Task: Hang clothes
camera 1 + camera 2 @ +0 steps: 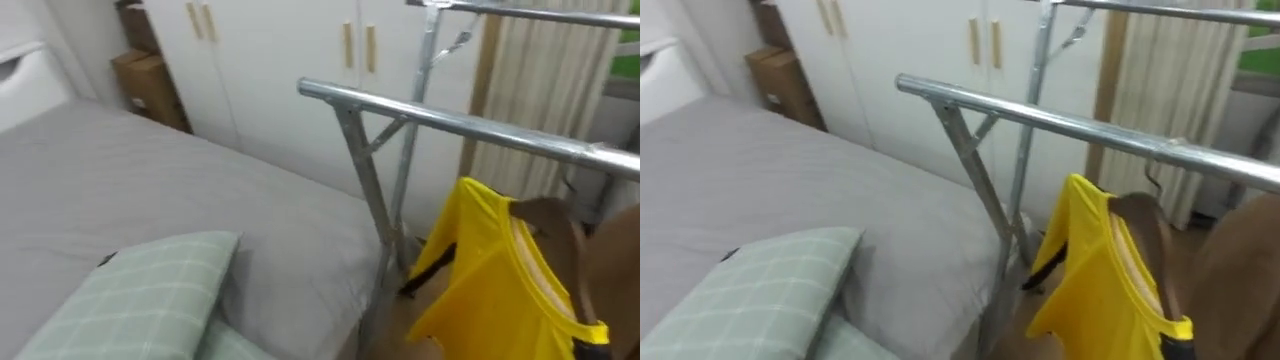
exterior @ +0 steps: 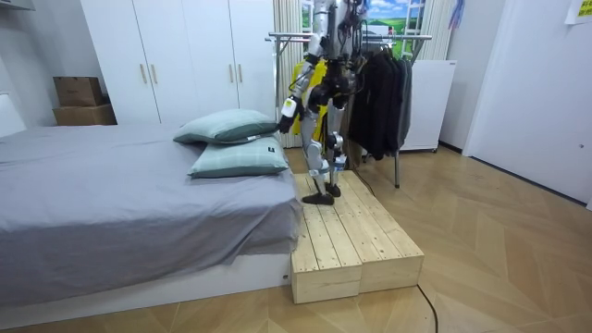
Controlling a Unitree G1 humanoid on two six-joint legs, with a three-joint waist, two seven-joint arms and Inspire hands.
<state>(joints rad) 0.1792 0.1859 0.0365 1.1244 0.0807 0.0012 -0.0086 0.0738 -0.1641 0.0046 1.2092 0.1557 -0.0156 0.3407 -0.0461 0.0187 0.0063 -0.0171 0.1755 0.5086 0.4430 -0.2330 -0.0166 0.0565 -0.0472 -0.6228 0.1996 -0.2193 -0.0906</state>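
Note:
A yellow shirt (image 1: 490, 270) with a dark trim hangs on a brown hanger (image 1: 548, 216), tilted, from the near metal rail (image 1: 470, 125) of the clothes rack. The near rail holds the hanger by its hook. In the room view I stand on a wooden platform (image 2: 356, 240) between the bed and the rack, facing the rack, with the yellow shirt (image 2: 307, 76) at chest height. My left hand (image 2: 289, 109) reaches out toward the room view's left, over the bed's corner.
A grey bed (image 1: 150, 190) with two pale green checked pillows (image 1: 140, 290) lies to my left. White wardrobes (image 1: 270, 60) and cardboard boxes (image 1: 150, 85) stand behind it. A second, higher rail (image 1: 540, 14) runs behind the near one. Dark clothes (image 2: 379, 97) hang on the rack.

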